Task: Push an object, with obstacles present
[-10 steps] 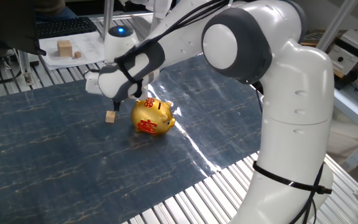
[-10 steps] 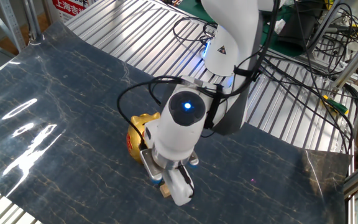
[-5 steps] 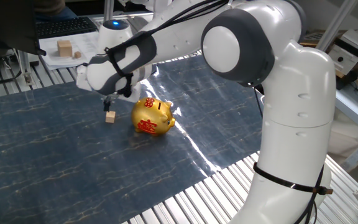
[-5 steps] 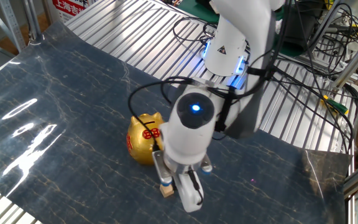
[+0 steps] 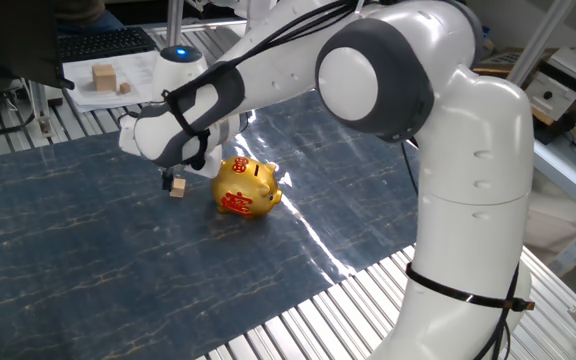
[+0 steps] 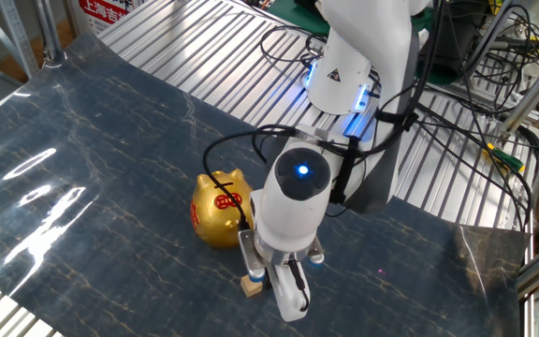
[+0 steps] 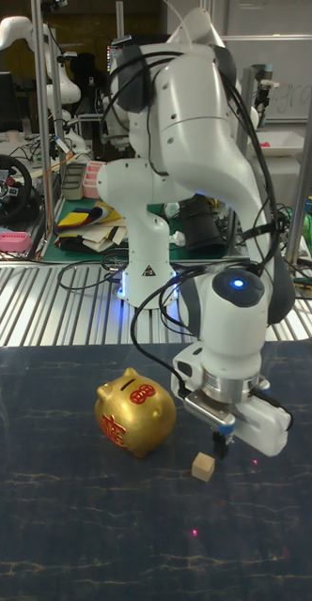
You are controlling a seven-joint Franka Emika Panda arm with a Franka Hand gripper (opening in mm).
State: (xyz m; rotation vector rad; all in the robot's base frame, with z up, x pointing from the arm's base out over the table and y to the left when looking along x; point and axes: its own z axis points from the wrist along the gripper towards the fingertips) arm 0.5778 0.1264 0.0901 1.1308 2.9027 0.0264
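White Franka arm (image 5: 468,180) reaches low across dark blue marbled mat (image 5: 88,270), wrist lit blue. Gold piggy bank (image 7: 135,412) (red markings, coin slot on top) stands upright on mat mid-table. Gripper (image 7: 220,447) hangs just above mat, beside pig; fingers close together, nothing held, though exact gap hard to judge. Tiny tan wooden cube (image 7: 204,467) lies on mat right by fingertips, near pig but apart from it; contact with fingertip cannot be told. Cube also visible in all three fixed views (image 5: 177,186).
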